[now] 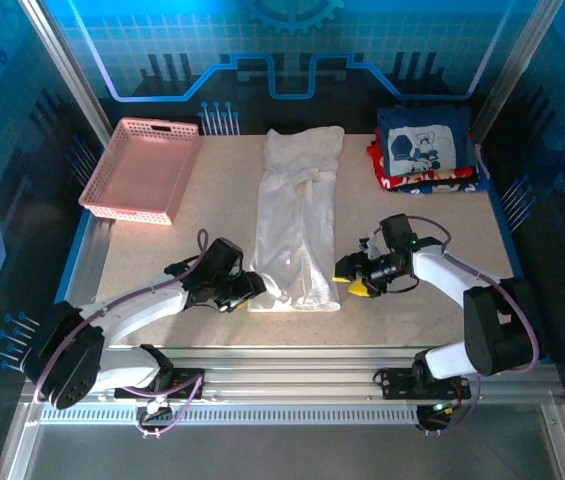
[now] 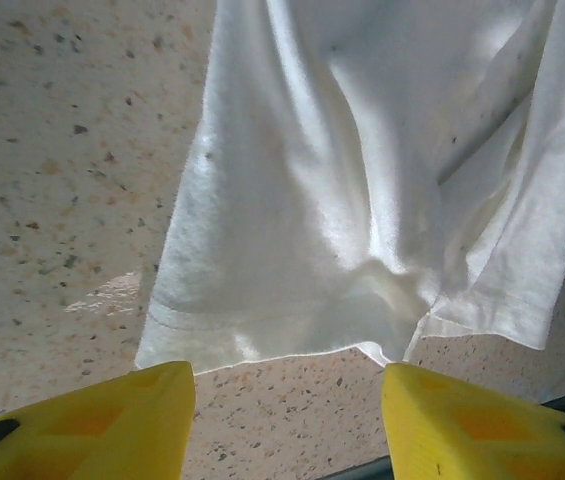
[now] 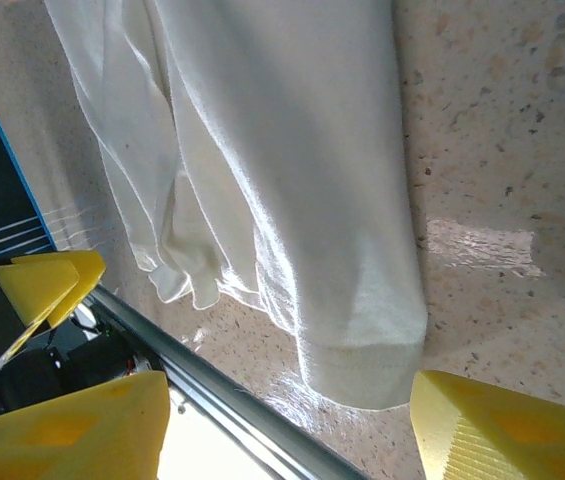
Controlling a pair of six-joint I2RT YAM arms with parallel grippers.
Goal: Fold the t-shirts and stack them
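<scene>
A white t-shirt [image 1: 297,225] lies in a long narrow strip down the middle of the table, its hem at the near end [image 2: 292,330] [image 3: 362,360]. At the back right a navy t-shirt with a white cartoon print [image 1: 424,143] tops a folded stack with red and blue shirts [image 1: 432,183] under it. My left gripper [image 1: 252,287] is open at the hem's near left corner, its yellow fingers [image 2: 102,425] just short of the cloth. On the other side my right gripper [image 1: 354,275] is open beside the hem's near right corner, fingers [image 3: 502,430] straddling it without holding.
A pink lattice basket [image 1: 142,168] stands at the back left. The table's near metal rail [image 3: 212,390] runs right below the shirt's hem. Bare speckled tabletop [image 1: 202,230] lies either side of the white shirt.
</scene>
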